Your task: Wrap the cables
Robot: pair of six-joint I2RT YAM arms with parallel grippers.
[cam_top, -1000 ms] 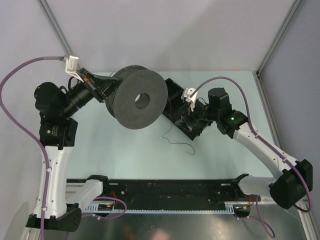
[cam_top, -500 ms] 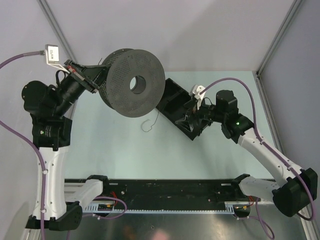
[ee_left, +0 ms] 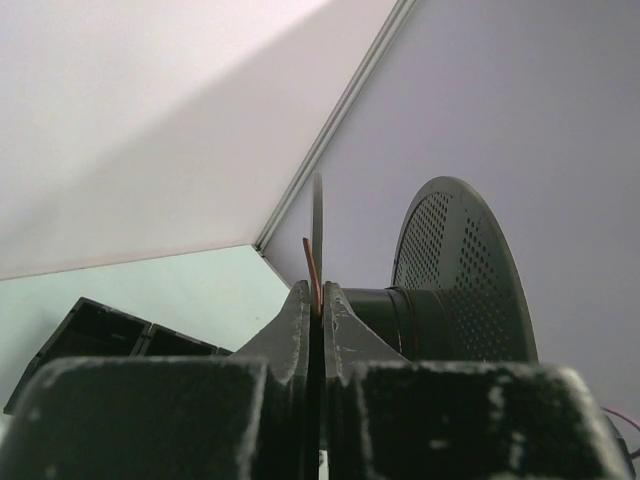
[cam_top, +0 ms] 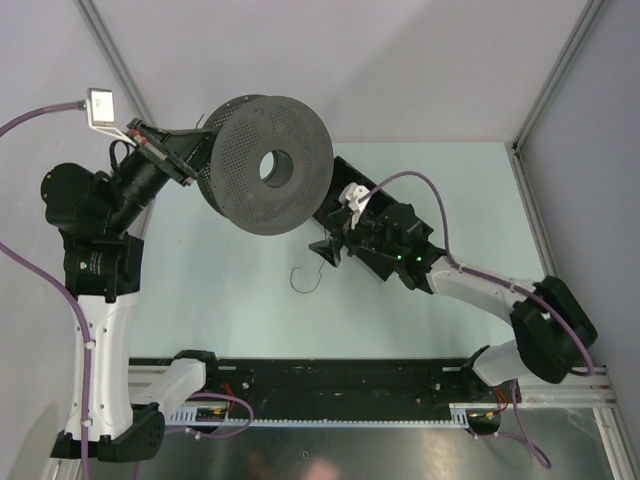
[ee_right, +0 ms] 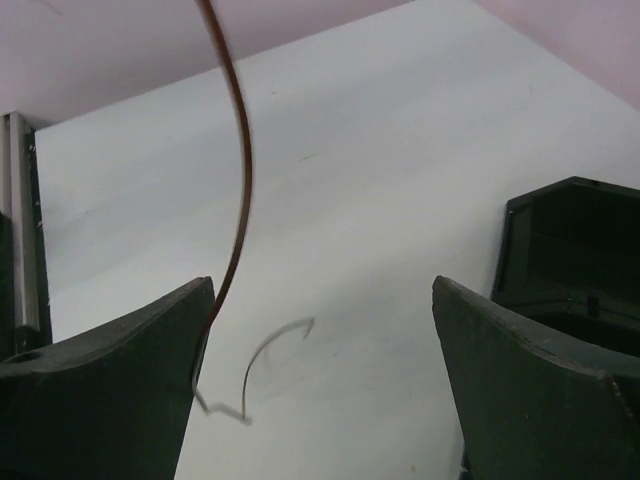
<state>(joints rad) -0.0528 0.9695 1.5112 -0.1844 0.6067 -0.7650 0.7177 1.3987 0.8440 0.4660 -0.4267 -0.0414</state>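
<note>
The cable is a thin dark wire. Its free end hangs curled above the table, just left of my right gripper. In the right wrist view the wire runs down past the left finger and ends in a hook over the table; the right gripper is open and grips nothing. My left gripper holds the dark grey spool in the air. In the left wrist view the left gripper is shut on the spool's thin near flange, with a reddish wire pinched alongside.
A black open box stands behind the right gripper, partly under the right arm; it also shows in the right wrist view and the left wrist view. Enclosure walls stand at the back and right. A black rail lines the near edge.
The left arm raised and tilted the spool up-left, then held still. The right gripper moved left from the box toward the wire's loose end, which swung above the table.
</note>
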